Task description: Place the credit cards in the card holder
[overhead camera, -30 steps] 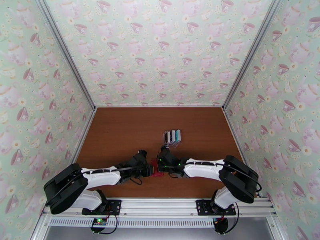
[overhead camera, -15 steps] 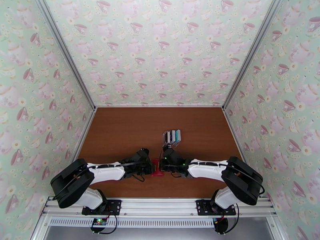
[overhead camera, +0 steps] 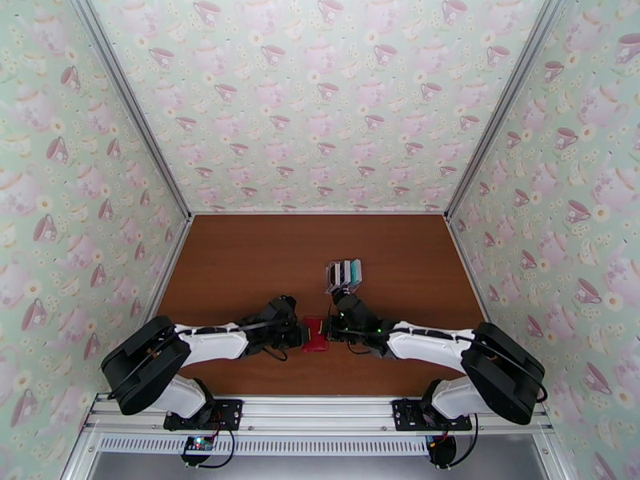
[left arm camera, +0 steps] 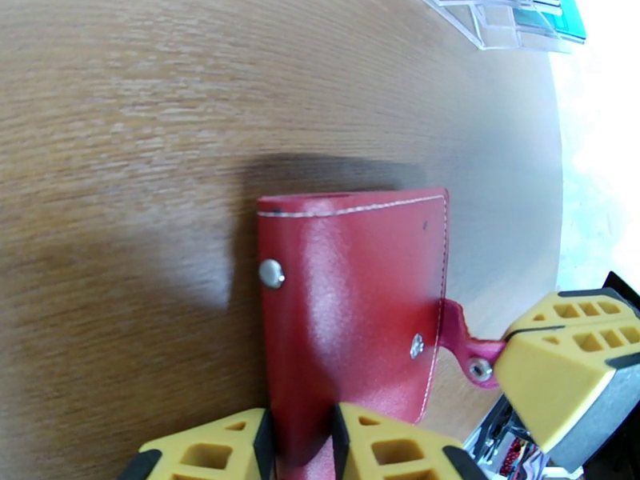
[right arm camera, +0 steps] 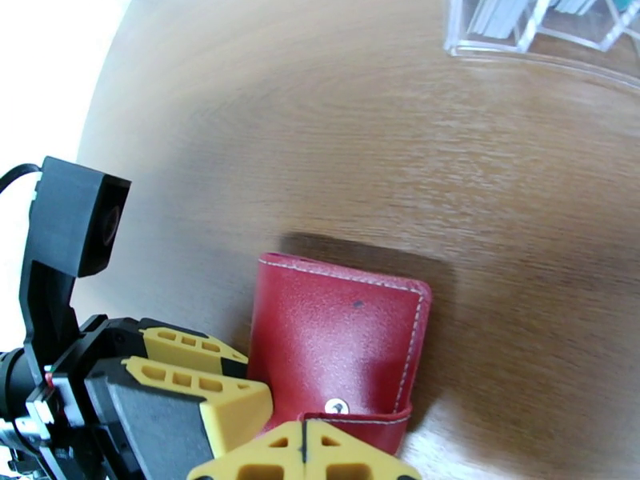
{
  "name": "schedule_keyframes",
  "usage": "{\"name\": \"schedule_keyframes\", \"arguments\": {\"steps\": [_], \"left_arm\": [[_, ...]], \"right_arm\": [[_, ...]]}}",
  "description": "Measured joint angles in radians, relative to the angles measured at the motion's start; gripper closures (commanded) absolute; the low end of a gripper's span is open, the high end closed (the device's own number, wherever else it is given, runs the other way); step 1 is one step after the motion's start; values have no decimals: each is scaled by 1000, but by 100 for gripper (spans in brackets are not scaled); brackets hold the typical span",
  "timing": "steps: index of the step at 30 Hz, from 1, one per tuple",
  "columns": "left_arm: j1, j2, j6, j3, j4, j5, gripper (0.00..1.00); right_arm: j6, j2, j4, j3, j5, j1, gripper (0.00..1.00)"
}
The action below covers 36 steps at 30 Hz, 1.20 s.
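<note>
Near the clear plastic rack (right arm camera: 512, 46) of credit cards (overhead camera: 346, 271), the left gripper (left arm camera: 298, 426) pinches the red leather-like folding wallet (left arm camera: 352, 290) by one edge while the right gripper (right arm camera: 304, 443) clamps its snap tab (left arm camera: 460, 342); a crooked pull could slip the thin tab free.

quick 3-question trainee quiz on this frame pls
1. True or false: the cards are already in the wallet.
2. Which gripper pinches the wallet's tab? A) left gripper B) right gripper
3. Fill in: the cards stand in a clear ____.
Key: 1 false; 2 B; 3 rack.
</note>
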Motion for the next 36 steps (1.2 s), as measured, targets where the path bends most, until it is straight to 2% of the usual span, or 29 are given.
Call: {"name": "schedule_keyframes", "arguments": {"steps": [11,16,23,30,36], "left_arm": [[0,-5,-23,-9,32,-2,73],[0,-6,-26,-15,44,-2,73],[0,-10,-39,-20,52,-5,73],[-3,-13,-60,-37,86,-13,73],[-14,-13,-76,-42,100,-31,73]], "right_arm": [[-16,-83,-177,0,104,0,99],[-14,-116,-236,-9,146,0,96],[8,-107,-255,-31,171,2,93],[35,-92,-269,-39,194,35,83],[46,-68,-304,-39,225,64,82]]}}
